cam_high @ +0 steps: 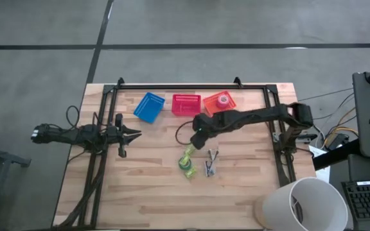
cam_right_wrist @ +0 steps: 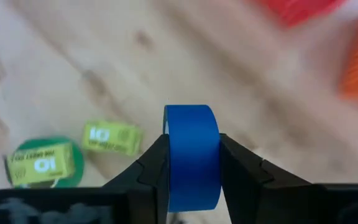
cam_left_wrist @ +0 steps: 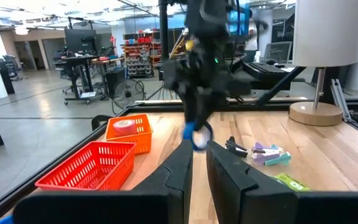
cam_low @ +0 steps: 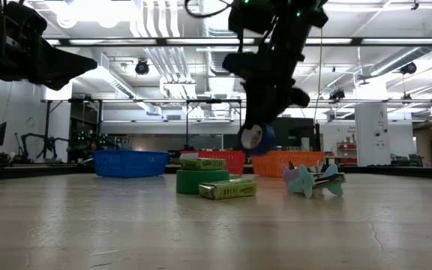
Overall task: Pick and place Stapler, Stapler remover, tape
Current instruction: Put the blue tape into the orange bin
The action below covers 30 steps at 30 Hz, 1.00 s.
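The wooden table (cam_high: 153,186) carries 3 small baskets in a row just beyond the right gripper (cam_right_wrist: 193,163): a blue basket (cam_high: 149,106), a red basket (cam_high: 185,104) and an orange basket (cam_high: 219,102) with a red-pink tape roll (cam_left_wrist: 124,126) lying inside it. A white lampshade (cam_high: 300,204) stands well off to the side, at the table's near corner.

That right gripper hangs above the table's middle, its 2 fingers closed on the flat sides of a blue tape roll (cam_right_wrist: 191,155) held on edge, clear of the wood. Below it and a little nearer sit a green tape roll (cam_low: 201,181) and 3 yellow-green boxes (cam_right_wrist: 111,137), one lying on top of the green roll; the label on 2 of them reads "10". Just beside them lie the pale staple removers (cam_low: 313,180).

The left gripper (cam_high: 133,135) waits well apart from the other, off the blue basket's side, its fingers a narrow gap apart and empty.
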{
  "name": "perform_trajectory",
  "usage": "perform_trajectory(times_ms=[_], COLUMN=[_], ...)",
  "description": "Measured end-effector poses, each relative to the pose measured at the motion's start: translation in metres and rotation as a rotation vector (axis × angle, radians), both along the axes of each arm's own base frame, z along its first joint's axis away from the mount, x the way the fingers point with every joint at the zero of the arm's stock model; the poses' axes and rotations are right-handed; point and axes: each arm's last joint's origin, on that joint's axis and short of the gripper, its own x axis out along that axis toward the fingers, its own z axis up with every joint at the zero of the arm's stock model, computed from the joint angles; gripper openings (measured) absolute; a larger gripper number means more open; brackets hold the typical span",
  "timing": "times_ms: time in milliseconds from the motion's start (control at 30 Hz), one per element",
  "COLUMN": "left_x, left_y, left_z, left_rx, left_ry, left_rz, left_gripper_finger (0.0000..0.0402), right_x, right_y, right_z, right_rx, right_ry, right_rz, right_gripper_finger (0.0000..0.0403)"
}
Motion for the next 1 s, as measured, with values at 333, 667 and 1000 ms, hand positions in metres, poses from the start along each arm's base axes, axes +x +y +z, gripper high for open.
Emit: perform_trajectory(times_ms=[333,667,1000], left_x=[0.0,0.0,0.0], left_y=[0.0,0.0,0.0], left_z=[0.0,0.0,0.0], left_rx=[0.0,0.0,0.0], left_ry=[0.0,0.0,0.0], left_rz=[0.0,0.0,0.0], left_gripper_finger=[0.0051,0.0051,0.0051], right_x=[-0.028,-0.032,-0.03], right_y=[-0.038,-0.076,-0.1], right_z=[0.049,0.035,0.013], right_rx=[-0.358,-0.379,-0.374], right_ry=[-0.084,0.026,0.123], right_rz=[-0.248,-0.269,-0.278], right_gripper_finger=[0.0114,0.0117,0.0111])
